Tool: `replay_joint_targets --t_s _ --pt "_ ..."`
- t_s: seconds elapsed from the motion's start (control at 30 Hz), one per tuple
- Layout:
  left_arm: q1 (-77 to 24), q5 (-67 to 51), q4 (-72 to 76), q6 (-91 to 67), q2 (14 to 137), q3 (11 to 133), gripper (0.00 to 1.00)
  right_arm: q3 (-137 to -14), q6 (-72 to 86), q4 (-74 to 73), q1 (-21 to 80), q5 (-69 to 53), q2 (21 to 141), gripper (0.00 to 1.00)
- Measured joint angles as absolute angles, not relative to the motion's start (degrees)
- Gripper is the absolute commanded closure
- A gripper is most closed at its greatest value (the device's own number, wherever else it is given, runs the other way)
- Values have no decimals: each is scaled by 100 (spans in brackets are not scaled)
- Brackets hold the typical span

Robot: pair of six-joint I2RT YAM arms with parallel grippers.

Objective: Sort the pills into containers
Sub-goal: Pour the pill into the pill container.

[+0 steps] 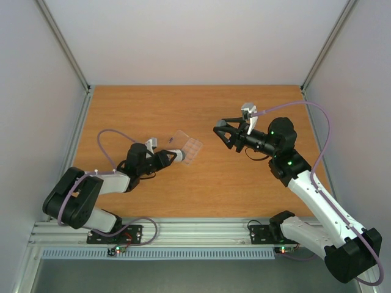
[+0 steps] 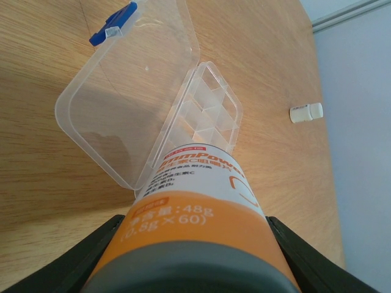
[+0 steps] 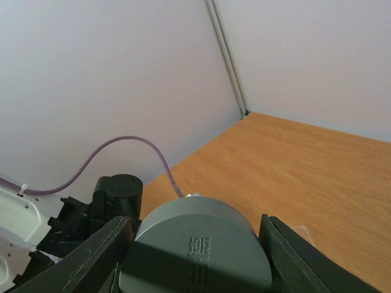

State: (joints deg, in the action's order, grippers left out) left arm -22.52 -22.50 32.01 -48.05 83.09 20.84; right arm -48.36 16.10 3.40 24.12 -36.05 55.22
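left wrist | left tool point(image 2: 194, 223) clamped on bottle point(image 2: 195, 195), mouth aimed at open pill box point(image 2: 211, 110) on surface point(image 2: 36, 183), likely to pour | right tool point(image 3: 194, 224) clamps grey cap point(image 3: 195, 253) well apart, out of the way | pills unseen

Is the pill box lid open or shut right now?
Open. The clear lid is swung back from the cells, its blue latch free.

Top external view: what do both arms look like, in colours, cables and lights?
Both have white links and black joints: left arm, right arm. A lilac cable loops along each. The left tool and right tool are black, with two fingers. Green lights glow on the right arm's joints.
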Motion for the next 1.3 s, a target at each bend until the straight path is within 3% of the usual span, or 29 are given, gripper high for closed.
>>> replay_joint_targets --t_s 1.3 --pt "-2259 -2178 2711 -4560 8090 2189 100 -4836 1614 349 2412 -3669 5675 79"
